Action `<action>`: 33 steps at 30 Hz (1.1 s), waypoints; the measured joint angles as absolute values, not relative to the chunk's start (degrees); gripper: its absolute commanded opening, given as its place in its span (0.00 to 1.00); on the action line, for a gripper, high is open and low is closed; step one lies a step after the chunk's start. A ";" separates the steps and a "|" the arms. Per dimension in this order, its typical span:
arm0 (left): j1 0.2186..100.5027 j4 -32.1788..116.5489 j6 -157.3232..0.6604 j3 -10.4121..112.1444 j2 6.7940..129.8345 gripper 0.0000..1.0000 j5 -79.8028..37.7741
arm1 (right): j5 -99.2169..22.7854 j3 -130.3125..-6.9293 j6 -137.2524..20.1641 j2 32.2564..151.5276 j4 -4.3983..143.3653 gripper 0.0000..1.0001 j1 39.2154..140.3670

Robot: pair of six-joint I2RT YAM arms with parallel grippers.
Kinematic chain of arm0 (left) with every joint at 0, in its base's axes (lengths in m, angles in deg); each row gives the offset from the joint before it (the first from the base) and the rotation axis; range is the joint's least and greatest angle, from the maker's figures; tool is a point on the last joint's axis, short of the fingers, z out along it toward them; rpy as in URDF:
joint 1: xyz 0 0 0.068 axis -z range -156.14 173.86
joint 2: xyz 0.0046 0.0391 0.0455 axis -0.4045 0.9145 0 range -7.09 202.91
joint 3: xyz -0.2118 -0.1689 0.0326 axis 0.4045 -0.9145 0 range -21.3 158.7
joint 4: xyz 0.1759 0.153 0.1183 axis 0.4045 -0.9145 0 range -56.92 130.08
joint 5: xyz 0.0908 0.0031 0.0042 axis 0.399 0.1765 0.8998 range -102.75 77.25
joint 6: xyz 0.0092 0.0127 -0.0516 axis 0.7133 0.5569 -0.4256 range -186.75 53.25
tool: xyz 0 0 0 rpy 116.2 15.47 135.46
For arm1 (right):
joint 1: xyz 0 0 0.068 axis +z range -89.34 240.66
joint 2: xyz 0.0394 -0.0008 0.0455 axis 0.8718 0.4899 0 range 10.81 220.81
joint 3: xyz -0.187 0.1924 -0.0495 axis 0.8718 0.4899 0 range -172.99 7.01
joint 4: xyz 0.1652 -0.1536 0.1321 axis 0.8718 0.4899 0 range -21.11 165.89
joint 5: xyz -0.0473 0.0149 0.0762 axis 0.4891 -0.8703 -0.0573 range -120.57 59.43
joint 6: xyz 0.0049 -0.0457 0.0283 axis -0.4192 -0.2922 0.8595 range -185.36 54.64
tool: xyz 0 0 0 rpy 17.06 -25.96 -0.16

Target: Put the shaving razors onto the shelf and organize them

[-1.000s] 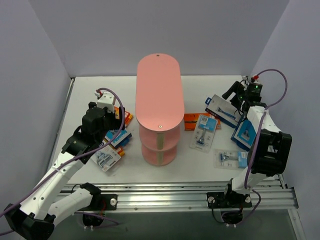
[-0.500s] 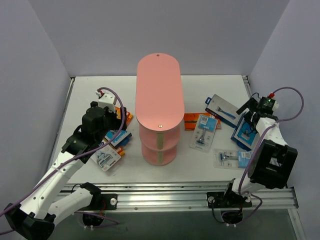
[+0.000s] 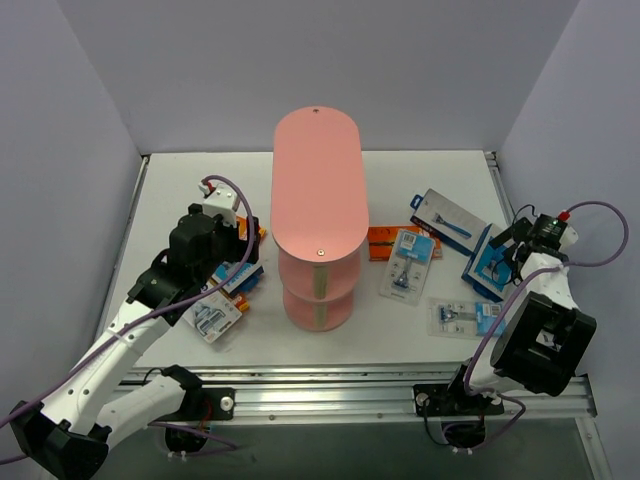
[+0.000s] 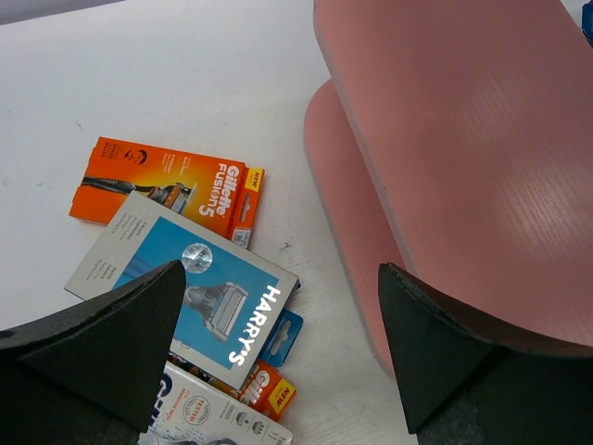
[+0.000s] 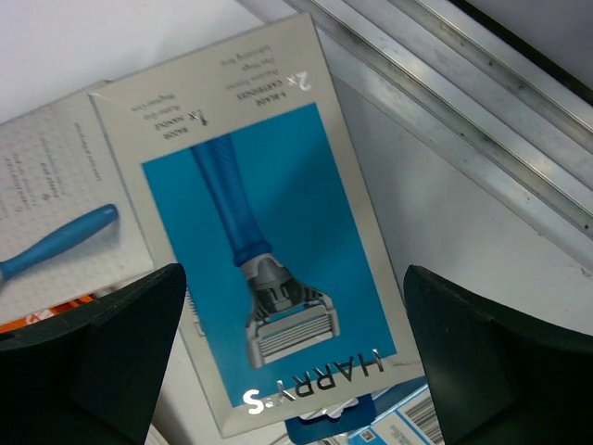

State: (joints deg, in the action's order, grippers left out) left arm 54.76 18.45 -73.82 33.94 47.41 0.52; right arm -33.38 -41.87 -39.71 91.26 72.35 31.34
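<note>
White surface [image 3: 400, 180] carries all visible razor packs [image 3: 408, 262]; shelf [image 3: 318, 190] top bare, nothing placed. Left fingers [image 4: 111, 324] and right fingers [image 5: 93, 352] gape wide, empty. A Harry's box [image 4: 195, 287] lies below and between the left pair, a second box [image 5: 269, 250] likewise under the right.

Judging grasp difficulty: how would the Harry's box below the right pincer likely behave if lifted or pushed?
The Harry's box looks like flat, rigid card, so it probably stays stiff and light. Its smooth printed face may be slippery. It seems to rest partly on other packs, so a push would likely slide it, not tip it.
</note>
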 measured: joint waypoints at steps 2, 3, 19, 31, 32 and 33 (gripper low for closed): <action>54.89 18.45 -73.80 33.94 47.41 0.94 0.52 | -32.88 -40.69 -39.69 91.28 72.40 1.00 30.99; 54.91 18.45 -73.82 33.94 47.41 0.94 0.52 | -32.57 -40.23 -39.67 91.28 72.31 1.00 30.95; 55.39 18.43 -73.78 33.94 47.93 0.94 0.55 | -35.77 -36.25 -37.96 97.00 61.66 0.99 30.51; 55.39 18.41 -73.76 33.96 47.95 0.94 0.72 | -40.51 -36.27 -38.20 100.57 54.69 0.97 35.71; 55.39 18.41 -73.76 33.96 47.95 0.94 0.74 | -40.73 -36.27 -38.27 100.74 54.28 0.96 36.89; 55.39 18.41 -73.76 33.96 47.95 0.94 0.77 | -40.79 -36.32 -38.38 100.92 53.99 0.96 38.12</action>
State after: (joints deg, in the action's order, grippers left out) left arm 55.39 18.41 -73.76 33.96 47.95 0.77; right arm -40.79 -36.32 -38.38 100.92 53.99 38.12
